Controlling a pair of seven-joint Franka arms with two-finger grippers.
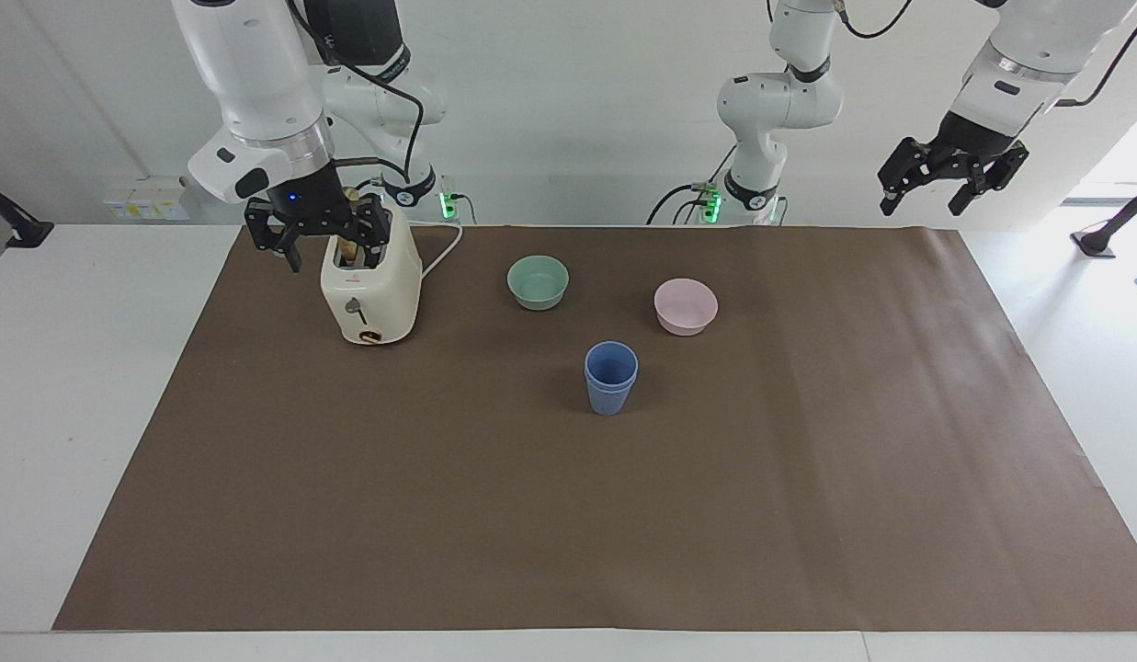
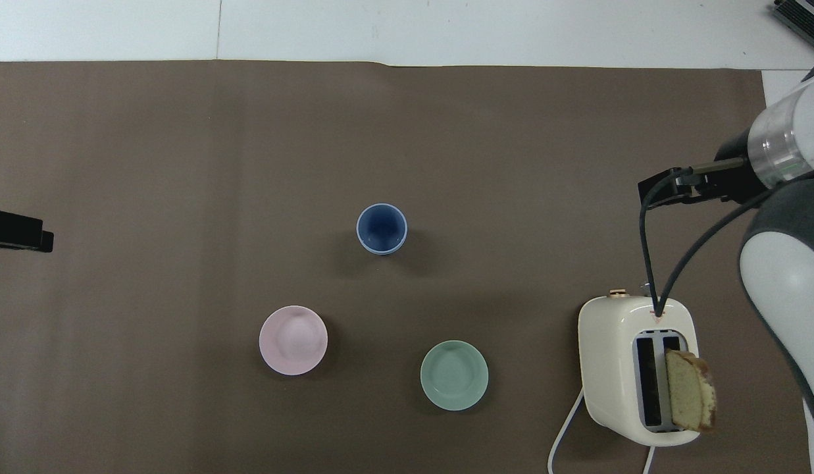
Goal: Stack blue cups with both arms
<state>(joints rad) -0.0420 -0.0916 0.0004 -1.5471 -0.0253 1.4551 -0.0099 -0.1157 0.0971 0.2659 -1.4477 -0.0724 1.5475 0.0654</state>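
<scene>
The two blue cups (image 1: pixel 610 377) stand nested, one inside the other, upright near the middle of the brown mat; they also show in the overhead view (image 2: pixel 381 228). My right gripper (image 1: pixel 329 246) hangs open and empty over the toaster at the right arm's end; part of it shows in the overhead view (image 2: pixel 666 187). My left gripper (image 1: pixel 922 204) is open and empty, raised over the mat's corner at the left arm's end; its tip shows in the overhead view (image 2: pixel 18 232). Neither gripper is near the cups.
A cream toaster (image 1: pixel 370 290) with a bread slice (image 2: pixel 689 390) in one slot stands at the right arm's end. A pale green bowl (image 1: pixel 538 281) and a pink bowl (image 1: pixel 686 305) sit nearer to the robots than the cups. The brown mat (image 1: pixel 807 478) covers the table.
</scene>
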